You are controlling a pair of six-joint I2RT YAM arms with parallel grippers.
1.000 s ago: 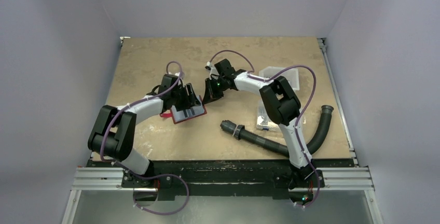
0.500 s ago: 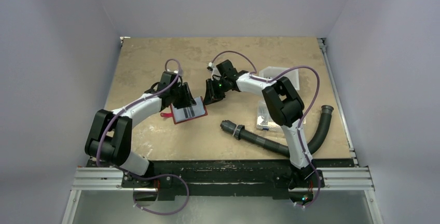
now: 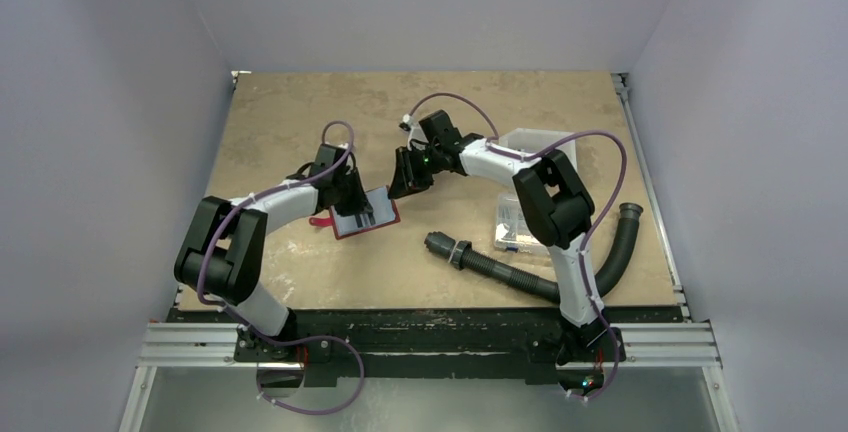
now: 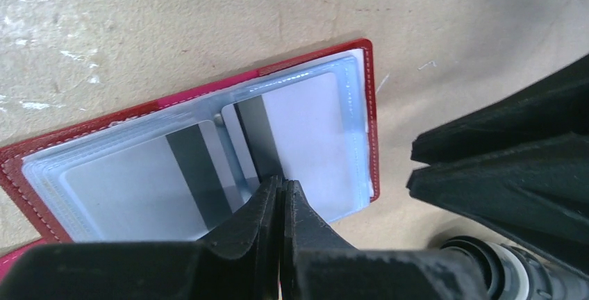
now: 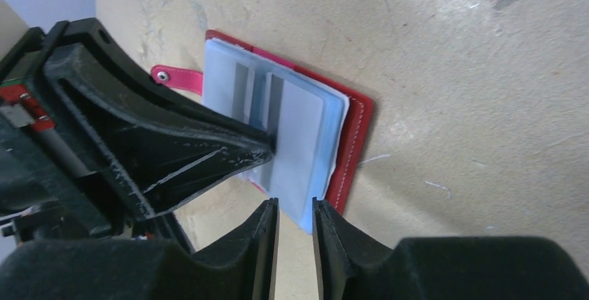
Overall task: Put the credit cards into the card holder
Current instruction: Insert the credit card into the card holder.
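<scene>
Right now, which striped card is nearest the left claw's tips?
The card beside the holder's stitched outer edge; the shut left claw meets its dark stripe, the other card lies nearer the tab.

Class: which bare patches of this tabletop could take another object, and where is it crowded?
Free: the tan table's far strip beyond left gripper and right gripper; the near patch by the open red card holder. Crowded: the centre, where they meet; the right, with black ribbed hose and clear plastic box.
</scene>
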